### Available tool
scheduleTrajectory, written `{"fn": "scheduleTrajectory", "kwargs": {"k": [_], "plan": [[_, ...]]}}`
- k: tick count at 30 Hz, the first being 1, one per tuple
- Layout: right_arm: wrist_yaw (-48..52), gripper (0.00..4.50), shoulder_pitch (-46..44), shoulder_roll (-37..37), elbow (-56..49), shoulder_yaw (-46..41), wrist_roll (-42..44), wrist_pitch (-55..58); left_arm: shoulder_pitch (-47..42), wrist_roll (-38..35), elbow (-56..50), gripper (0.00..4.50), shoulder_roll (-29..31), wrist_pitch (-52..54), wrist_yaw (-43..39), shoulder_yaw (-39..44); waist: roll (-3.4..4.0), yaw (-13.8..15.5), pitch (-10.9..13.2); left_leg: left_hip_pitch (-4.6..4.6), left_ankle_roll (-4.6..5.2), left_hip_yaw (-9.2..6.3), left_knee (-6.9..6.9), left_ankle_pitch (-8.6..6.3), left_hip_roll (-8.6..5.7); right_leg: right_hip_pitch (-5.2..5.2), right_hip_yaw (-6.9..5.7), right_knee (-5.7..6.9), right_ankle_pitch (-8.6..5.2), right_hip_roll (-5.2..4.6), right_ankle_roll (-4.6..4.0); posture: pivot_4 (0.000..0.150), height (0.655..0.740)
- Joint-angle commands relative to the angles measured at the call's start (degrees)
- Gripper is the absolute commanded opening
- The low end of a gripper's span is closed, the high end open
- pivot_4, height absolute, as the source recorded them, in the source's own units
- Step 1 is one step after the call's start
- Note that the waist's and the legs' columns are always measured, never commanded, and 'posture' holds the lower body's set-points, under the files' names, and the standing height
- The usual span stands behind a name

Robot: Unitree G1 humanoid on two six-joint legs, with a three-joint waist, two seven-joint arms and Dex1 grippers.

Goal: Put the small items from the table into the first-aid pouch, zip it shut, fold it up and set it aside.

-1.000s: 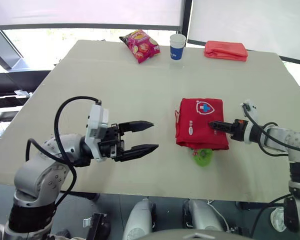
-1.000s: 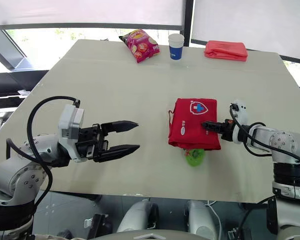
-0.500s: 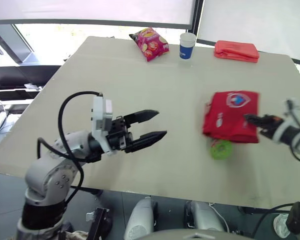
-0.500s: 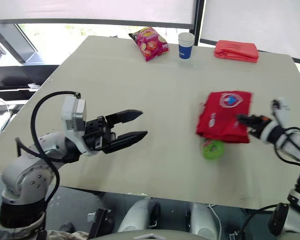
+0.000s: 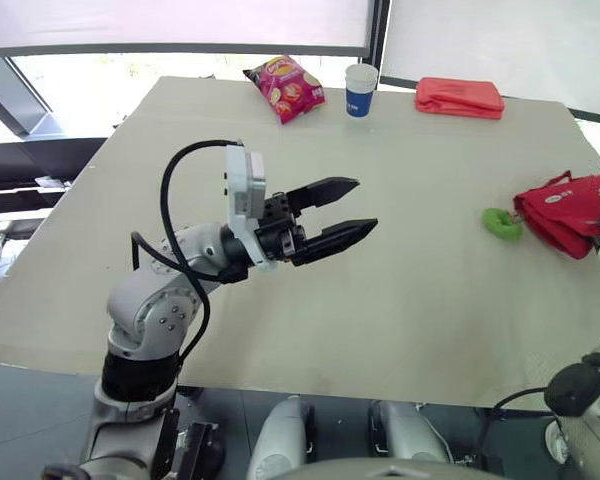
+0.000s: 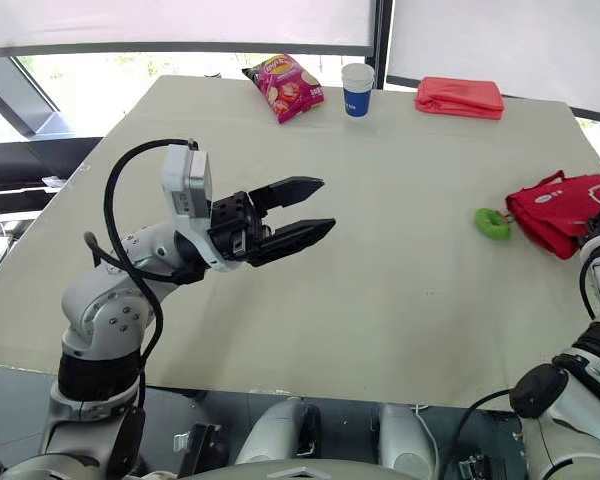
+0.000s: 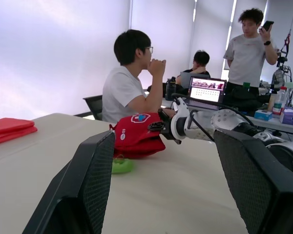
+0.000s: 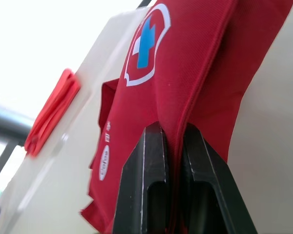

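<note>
Update: first-aid pouch (image 5: 566,204) has gone from mid-bench to the far R edge in the last sec. It's folded, w/ the right gripper (image 8: 173,130) fingers clamped tight on a fold of its fabric. We can't tell if it rests on the bench (image 5: 400,300) or hangs just off it.

Green ring (image 5: 499,222) came across too and now lies in the open just beside the pouch's L corner; touching or not, we can't say.

Left gripper (image 5: 364,204) has come up and fwd over mid-bench, fingers wide, nothing in them.

Our read: this is the set-aside step, nearly done, but the ring is outside the pouch. If it counts as a small item, packing isn't complete, so we'd flag it.

Counts:
- 1 pouch
- 1 green ring
- 1 snack bag (image 5: 283,88)
- 1 paper cup (image 5: 359,90)
- 1 folded orange-red cloth (image 5: 458,97), far end
- 3 people (image 7: 129,83) + 1 laptop (image 7: 206,91) beyond the bench
</note>
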Motion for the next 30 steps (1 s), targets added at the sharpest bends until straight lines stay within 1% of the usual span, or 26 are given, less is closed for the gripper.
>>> {"fn": "scheduleTrajectory", "kwargs": {"k": [1, 3, 5, 9, 12, 16, 19, 20, 23, 27, 30], "plan": [[-0.14, 0.03, -2.09, -0.04, 4.93, -0.76, -0.48, -9.79, -1.04, 0.12, -0.39, 3.43, -0.28, -0.53, -0.84, -0.50, 0.00, -0.04, 0.00, 0.02, 0.00, 0.00, 0.00, 0.00, 0.00, 0.01, 0.08, 0.00, 0.00, 0.04, 0.00, 0.150, 0.7400], [-0.45, 0.03, -1.93, 0.85, 5.87, 0.07, -0.35, -11.33, -1.39, 0.37, -0.27, 3.43, -0.39, -0.39, -0.89, -0.87, -0.01, 0.02, 0.00, 0.01, 0.01, -0.02, 0.01, 0.00, 0.00, 0.02, 0.25, 0.00, 0.00, 0.15, 0.01, 0.150, 0.7400], [-0.80, 0.03, -0.26, 1.99, 4.65, 1.69, -0.70, -10.93, -1.73, 0.46, -0.03, 3.43, -0.32, -0.24, -1.20, -1.05, -0.02, 0.04, -0.01, 0.01, 0.00, -0.06, 0.03, 0.00, 0.00, 0.03, 0.59, 0.02, 0.01, 0.35, 0.01, 0.150, 0.7400], [-1.73, 0.03, 4.19, 3.09, -2.36, 3.56, 0.48, -8.22, -2.05, 0.60, 0.31, 3.43, 0.07, -0.28, -1.49, -0.80, -0.03, 0.06, -0.03, 0.02, 0.03, -0.09, 0.04, 0.01, 0.00, 0.06, 0.81, 0.05, 0.01, 0.46, 0.02, 0.150, 0.7400], [-3.66, 0.03, 8.24, 5.14, -11.03, 4.94, 2.36, -4.83, -1.87, -0.11, 0.45, 3.43, 0.08, -0.34, -1.79, -0.12, -0.02, 0.05, -0.03, 0.01, 0.01, -0.12, 0.01, 0.02, 0.03, 0.04, 0.81, 0.07, 0.01, 0.47, 0.01, 0.150, 0.7400], [-5.95, 0.03, 10.96, 8.07, -16.51, 6.96, 2.83, -3.63, -1.47, -0.90, 1.13, 3.43, 0.64, 0.13, -3.38, -0.15, -0.01, -0.01, -0.04, 0.02, 0.01, -0.14, -0.01, 0.02, 0.06, 0.03, 0.79, 0.08, 0.01, 0.49, 0.01, 0.150, 0.7400], [-10.33, 0.03, 12.77, 12.71, -22.43, 8.57, 3.60, -2.98, -0.92, 0.53, 2.72, 3.43, 3.16, -0.33, -6.83, -0.11, 0.00, -0.21, -0.05, 0.07, 0.00, -0.10, -0.01, 0.02, 0.06, 0.03, 0.82, 0.10, 0.01, 0.52, 0.01, 0.150, 0.7400], [-12.53, 0.03, 13.76, 15.36, -25.74, 9.20, 3.97, -3.05, -0.89, 0.81, 3.52, 3.43, 3.90, -0.57, -7.52, 0.30, 0.00, -0.21, -0.05, 0.11, -0.01, -0.10, -0.01, 0.04, 0.07, 0.04, 0.83, 0.15, 0.00, 0.53, 0.00, 0.150, 0.7400], [-16.66, 0.03, 16.19, 21.40, -32.91, 11.14, 4.73, -3.13, -0.92, 0.88, 4.53, 3.43, 4.84, -0.72, -7.98, 1.06, -0.01, -0.22, -0.06, 0.12, -0.01, -0.16, -0.01, 0.03, 0.12, 0.03, 0.79, 0.19, -0.01, 0.57, -0.03, 0.150, 0.7400], [-17.84, 0.03, 18.31, 24.70, -35.49, 13.54, 4.24, -2.84, -0.65, 1.09, 4.10, 3.43, 4.82, -0.60, -8.05, 1.07, -0.04, -0.36, -0.08, 0.14, -0.07, -0.13, -0.01, 0.06, 0.13, 0.02, 0.81, 0.22, -0.04, 0.55, -0.07, 0.150, 0.7400], [-17.53, 0.03, 18.74, 24.69, -34.92, 14.16, 4.19, -3.13, -0.48, 0.69, 3.45, 3.43, 4.69, -0.22, -7.94, 1.04, -0.16, -0.44, -0.15, 0.17, -0.10, -0.06, 0.00, 0.08, 0.12, 0.03, 0.83, 0.22, -0.06, 0.50, -0.11, 0.150, 0.7400]]}}
